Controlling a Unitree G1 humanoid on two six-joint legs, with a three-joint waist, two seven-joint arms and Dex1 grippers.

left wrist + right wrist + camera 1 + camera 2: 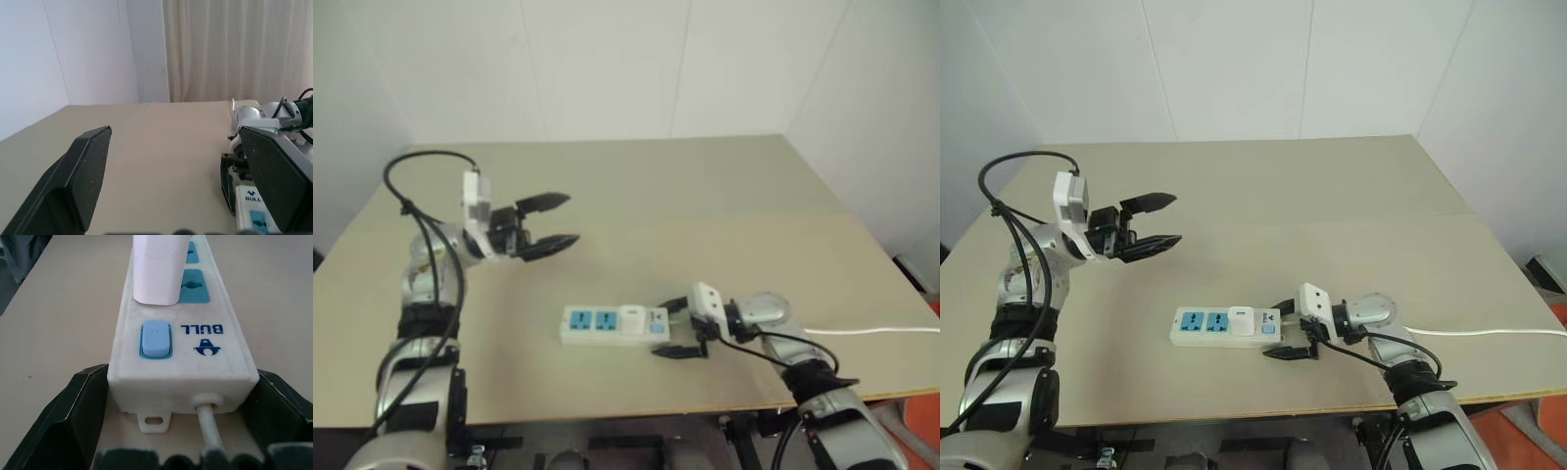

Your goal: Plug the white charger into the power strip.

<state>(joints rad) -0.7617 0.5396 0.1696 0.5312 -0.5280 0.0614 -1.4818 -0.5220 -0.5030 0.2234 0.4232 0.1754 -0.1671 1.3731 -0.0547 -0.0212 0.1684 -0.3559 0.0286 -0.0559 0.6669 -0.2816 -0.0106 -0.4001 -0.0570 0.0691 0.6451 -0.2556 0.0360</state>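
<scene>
On the table [724, 215], white charger [632, 318] hides one power strip [612, 325] socket.

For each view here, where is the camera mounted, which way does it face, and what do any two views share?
Left and right eye views: on the head, looking forward and down over the table; both arms show, left gripper open in the air.
Left wrist view: along the left gripper's fingers, across the table toward the curtain.
Right wrist view: along the right gripper, whose open fingers flank the cord end of the power strip.
Shared: strip, with the white charger in a socket.
</scene>
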